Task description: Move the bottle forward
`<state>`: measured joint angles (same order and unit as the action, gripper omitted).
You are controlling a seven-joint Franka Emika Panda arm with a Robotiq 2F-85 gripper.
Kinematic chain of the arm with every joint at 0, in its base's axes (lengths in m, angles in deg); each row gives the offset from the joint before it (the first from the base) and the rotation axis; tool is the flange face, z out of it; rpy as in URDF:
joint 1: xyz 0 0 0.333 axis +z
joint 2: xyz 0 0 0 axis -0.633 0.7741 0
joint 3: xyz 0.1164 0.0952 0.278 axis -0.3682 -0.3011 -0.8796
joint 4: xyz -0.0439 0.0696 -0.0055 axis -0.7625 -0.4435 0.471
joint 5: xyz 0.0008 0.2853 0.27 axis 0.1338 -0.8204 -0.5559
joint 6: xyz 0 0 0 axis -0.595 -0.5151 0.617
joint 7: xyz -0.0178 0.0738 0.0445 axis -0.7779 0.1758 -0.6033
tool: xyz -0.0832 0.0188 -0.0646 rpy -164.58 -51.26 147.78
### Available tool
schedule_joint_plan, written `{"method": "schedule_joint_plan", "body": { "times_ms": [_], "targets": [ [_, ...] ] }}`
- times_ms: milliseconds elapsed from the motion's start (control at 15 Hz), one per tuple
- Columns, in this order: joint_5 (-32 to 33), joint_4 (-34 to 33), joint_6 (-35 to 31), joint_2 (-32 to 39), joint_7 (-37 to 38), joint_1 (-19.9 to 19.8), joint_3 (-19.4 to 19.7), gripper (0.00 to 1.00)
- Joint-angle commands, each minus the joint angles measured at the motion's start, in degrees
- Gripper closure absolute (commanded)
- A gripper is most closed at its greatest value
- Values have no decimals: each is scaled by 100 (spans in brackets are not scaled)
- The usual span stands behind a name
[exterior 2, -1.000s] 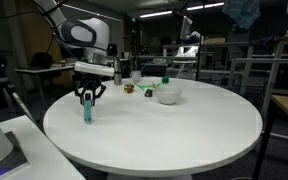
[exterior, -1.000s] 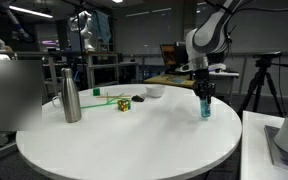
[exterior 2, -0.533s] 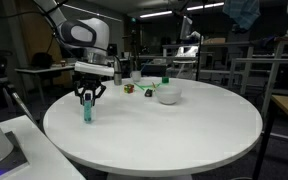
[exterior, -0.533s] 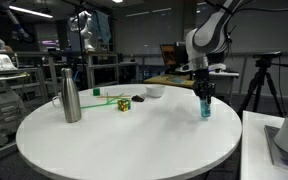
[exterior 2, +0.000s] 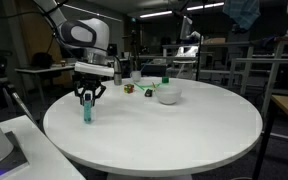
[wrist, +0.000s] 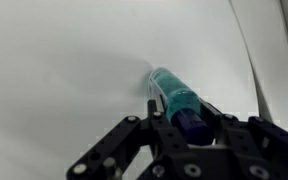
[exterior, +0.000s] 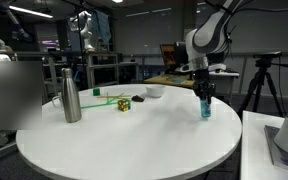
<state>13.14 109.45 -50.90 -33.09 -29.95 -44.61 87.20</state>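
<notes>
The small teal-blue bottle (exterior: 205, 110) stands upright on the round white table (exterior: 124, 140), near its edge. It also shows in an exterior view (exterior 2: 87, 113). My gripper (exterior: 204, 98) comes down from above and is shut on the bottle's top; it shows in both exterior views (exterior 2: 87, 99). In the wrist view the teal body (wrist: 170, 90) runs away from the camera, and its dark cap sits between my two fingers (wrist: 185, 122). The bottle's base appears to rest on the table.
A tall steel flask (exterior: 71, 95) stands at the far side of the table. A small multicoloured cube (exterior: 125, 103) and a white bowl (exterior: 154, 91) lie further back. The bowl (exterior 2: 167, 95) shows in both exterior views. A tripod (exterior: 259, 85) stands beside the table.
</notes>
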Motion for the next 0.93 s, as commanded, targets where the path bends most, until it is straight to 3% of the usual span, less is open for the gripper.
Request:
{"method": "schedule_joint_plan", "body": {
  "times_ms": [0, 867],
  "targets": [
    [25, 31, -204, 59, -87, 30, 77, 90],
    [-33, 94, -694, 191, -226, 9, 83, 90]
  ]
}}
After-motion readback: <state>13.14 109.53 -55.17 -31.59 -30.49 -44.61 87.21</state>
